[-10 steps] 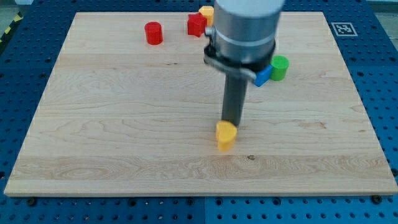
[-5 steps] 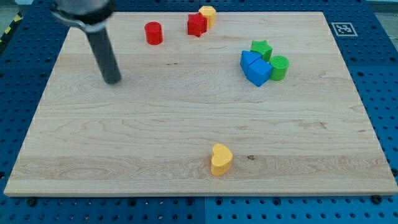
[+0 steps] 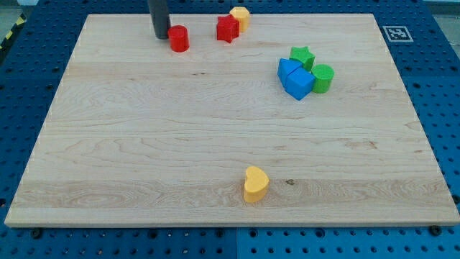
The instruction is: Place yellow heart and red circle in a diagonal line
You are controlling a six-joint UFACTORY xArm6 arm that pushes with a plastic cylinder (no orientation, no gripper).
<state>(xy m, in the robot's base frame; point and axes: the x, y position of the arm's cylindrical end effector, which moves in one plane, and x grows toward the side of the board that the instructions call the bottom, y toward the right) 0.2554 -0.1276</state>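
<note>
The yellow heart [image 3: 255, 184] lies near the view's bottom, a little right of the middle of the wooden board [image 3: 144, 158]. The red circle [image 3: 178, 38] stands near the view's top, left of centre. My tip [image 3: 160, 36] stands just left of the red circle, touching it or nearly so. The rod rises out of the view's top.
A red star [image 3: 228, 29] and a yellow block [image 3: 240, 16] sit together at the top edge. A blue block [image 3: 295, 78], a green star [image 3: 302, 56] and a green circle [image 3: 323, 78] cluster at the right. A marker tag [image 3: 397, 33] is at the top right corner.
My tip left the yellow heart, swung to the board's left, then moved up to the red circle's left side. The heart shifted slightly down and now lies still.
</note>
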